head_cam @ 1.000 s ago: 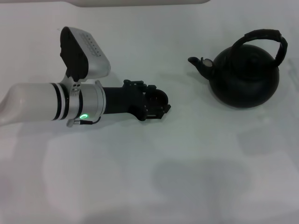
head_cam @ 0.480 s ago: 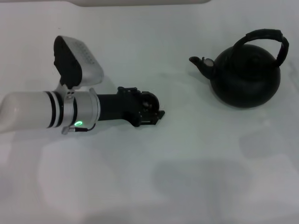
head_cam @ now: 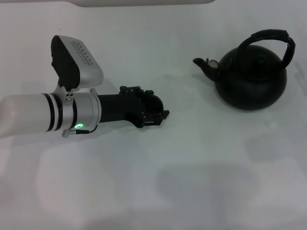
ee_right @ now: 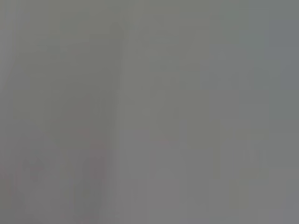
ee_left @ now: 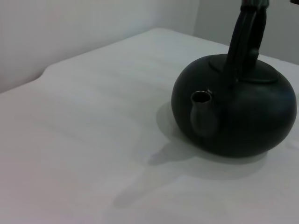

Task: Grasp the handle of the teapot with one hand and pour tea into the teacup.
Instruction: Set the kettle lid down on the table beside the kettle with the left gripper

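Teapot [head_cam: 250, 79] upright on plain white table [head_cam: 192, 167]; left claw [head_cam: 156, 112] well apart, opening indiscernible.

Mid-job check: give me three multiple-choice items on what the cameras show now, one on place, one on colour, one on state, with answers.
1. Where does the teapot stand in the head view?
A. on the table's right side
B. under the left arm
C. at the near edge

2. What colour is the teapot?
A. white
B. black
C. red

3. What is the state of the handle?
A. gripped by the left gripper
B. gripped by the right gripper
C. free, nothing touching it

Answers: 1 A, it sits right of the left gripper, its spout pointing left. 2 B, body and handle are matte black in both the head and left wrist views. 3 C, the left gripper is well apart from it and no right gripper shows.
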Controlling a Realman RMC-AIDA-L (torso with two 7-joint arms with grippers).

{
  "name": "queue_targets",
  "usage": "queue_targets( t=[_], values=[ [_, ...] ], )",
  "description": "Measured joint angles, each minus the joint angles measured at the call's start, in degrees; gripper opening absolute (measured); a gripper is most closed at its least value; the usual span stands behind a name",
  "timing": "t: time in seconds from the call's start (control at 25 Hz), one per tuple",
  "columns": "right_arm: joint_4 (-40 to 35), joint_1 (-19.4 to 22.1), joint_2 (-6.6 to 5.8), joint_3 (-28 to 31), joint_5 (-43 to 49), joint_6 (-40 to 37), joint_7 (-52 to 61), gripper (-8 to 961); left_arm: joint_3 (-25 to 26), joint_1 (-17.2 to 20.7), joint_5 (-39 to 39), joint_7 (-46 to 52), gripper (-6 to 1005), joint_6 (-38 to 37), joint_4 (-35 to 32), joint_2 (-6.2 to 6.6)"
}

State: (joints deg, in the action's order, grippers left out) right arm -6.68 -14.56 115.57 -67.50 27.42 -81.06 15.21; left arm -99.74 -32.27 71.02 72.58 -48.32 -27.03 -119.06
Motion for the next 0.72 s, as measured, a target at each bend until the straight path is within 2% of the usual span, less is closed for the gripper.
queue_targets(
  t=[0.4, 0.72],
  values=[
    [0.0, -0.1, 0.0, 0.0, 0.0, 0.2, 0.0, 627, 0.1, 0.0, -0.1, 0.2, 745, -0.1, -0.2, 0.06],
    [0.6, 0.0, 0.0, 0.0, -0.1, 0.2, 0.0, 628, 0.1, 0.7, 0.0, 0.3, 813, 0.1, -1.6, 0.05]
  ],
)
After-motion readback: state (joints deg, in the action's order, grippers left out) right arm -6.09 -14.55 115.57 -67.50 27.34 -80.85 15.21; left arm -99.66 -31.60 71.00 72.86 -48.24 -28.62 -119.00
